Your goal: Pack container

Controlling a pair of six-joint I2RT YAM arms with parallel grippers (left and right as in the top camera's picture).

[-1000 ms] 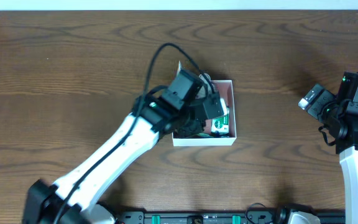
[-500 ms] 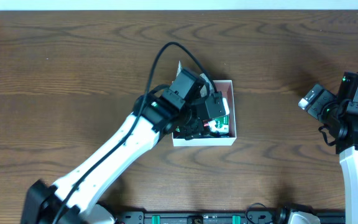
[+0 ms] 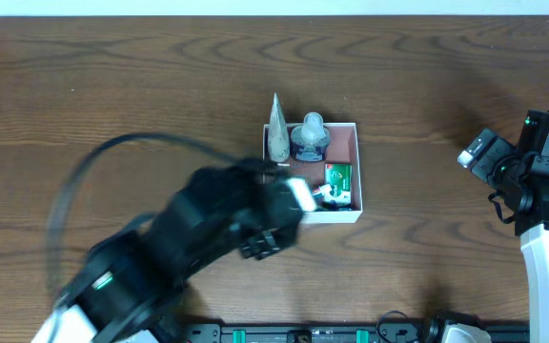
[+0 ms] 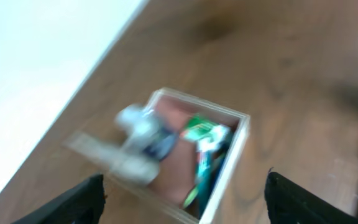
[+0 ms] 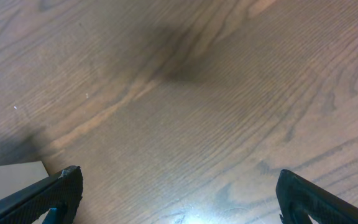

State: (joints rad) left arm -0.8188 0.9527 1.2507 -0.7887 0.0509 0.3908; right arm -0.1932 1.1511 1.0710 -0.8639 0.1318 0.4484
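Overhead, the square shallow white-walled container (image 3: pixel 336 216) with a pinkish-brown floor sits on the dark brown wooden surface (image 3: pixel 112 86). Inside it, a silver-grey tapered tube (image 3: pixel 276 133) leans at the far-left corner, its tip poking past the wall. A small clear bottle with a dark blue base (image 3: pixel 311 139) stands just beside the tube, against the far wall. A green and white packet (image 3: pixel 337 175) lies by the right wall. The left arm (image 3: pixel 208 238) is a dark blur covering the container's near-left corner. In the left wrist view, the 2 left fingers (image 4: pixel 87 198) stand wide apart above the container, holding nothing. The 2 right fingers (image 5: pixel 64 193) are likewise spread wide and empty over bare wood, well apart to the right of the container.
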